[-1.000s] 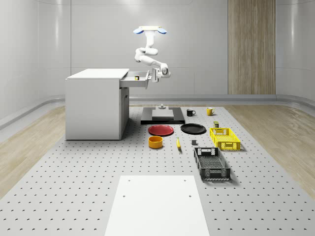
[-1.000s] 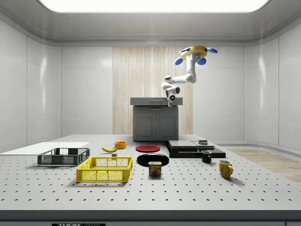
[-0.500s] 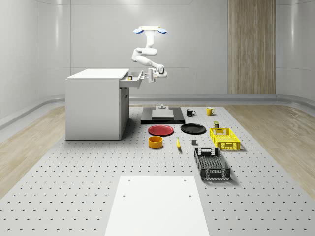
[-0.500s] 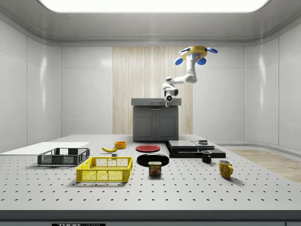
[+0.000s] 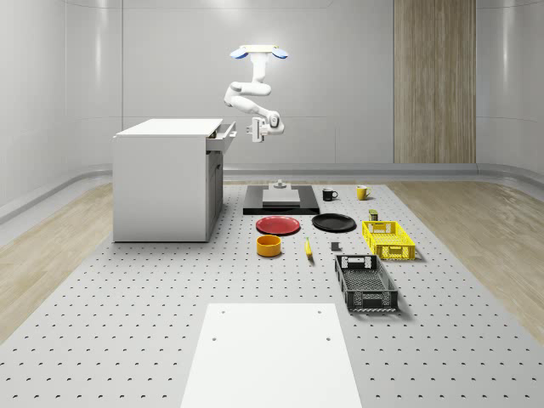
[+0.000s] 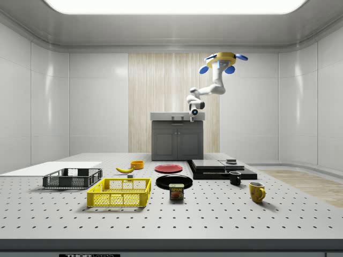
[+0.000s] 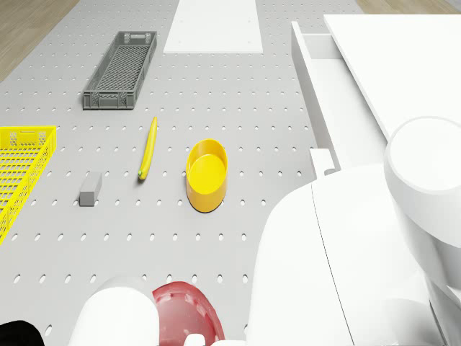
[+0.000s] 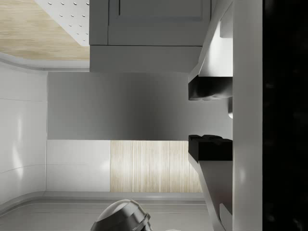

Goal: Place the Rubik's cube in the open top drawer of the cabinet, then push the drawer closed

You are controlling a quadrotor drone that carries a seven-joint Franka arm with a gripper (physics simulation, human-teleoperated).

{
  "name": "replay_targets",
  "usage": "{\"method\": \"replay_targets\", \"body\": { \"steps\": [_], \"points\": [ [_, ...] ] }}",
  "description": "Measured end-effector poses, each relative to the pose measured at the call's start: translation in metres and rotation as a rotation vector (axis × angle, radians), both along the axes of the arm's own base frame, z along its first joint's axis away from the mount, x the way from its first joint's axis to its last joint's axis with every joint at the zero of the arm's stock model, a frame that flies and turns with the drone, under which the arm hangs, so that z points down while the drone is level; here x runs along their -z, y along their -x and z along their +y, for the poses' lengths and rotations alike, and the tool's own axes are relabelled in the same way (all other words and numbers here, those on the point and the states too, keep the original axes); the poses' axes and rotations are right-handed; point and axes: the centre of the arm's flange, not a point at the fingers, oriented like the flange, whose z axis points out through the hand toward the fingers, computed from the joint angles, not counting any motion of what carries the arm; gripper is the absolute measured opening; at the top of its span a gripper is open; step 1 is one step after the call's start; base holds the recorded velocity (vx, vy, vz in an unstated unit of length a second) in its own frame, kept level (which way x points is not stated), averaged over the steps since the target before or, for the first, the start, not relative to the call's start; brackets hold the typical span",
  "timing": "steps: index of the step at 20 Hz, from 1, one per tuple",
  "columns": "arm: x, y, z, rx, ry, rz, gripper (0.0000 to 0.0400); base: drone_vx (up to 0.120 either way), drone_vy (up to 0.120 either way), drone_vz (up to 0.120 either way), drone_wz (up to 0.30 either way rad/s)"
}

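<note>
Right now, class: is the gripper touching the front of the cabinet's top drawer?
Apart. In the whole-scene view a strip of wall shows between the gripper and the drawer front. The drone hovers above, beside the cabinet.

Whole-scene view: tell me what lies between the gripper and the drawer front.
Nothing. In the whole-scene view a bare gap separates the gripper from the front of the nearly shut drawer, while the drone hovers above.

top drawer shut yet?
Not fully. The white cabinet's top drawer juts slightly past the cabinet front in the whole-scene view; the drone view shows its open tray.
</note>
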Motion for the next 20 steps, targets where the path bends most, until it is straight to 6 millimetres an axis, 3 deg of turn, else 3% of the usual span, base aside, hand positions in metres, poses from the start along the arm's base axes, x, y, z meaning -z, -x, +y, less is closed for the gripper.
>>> {"method": "replay_targets", "body": {
  "steps": [7,20],
  "points": [
    [0.000,0.003,0.012,-0.001,0.000,0.004,0.0105,0.000,0.000,0.000,0.000],
    [0.000,0.004,0.015,-0.001,0.001,0.006,0.0105,0.000,0.000,0.000,0.000]
  ]
}}
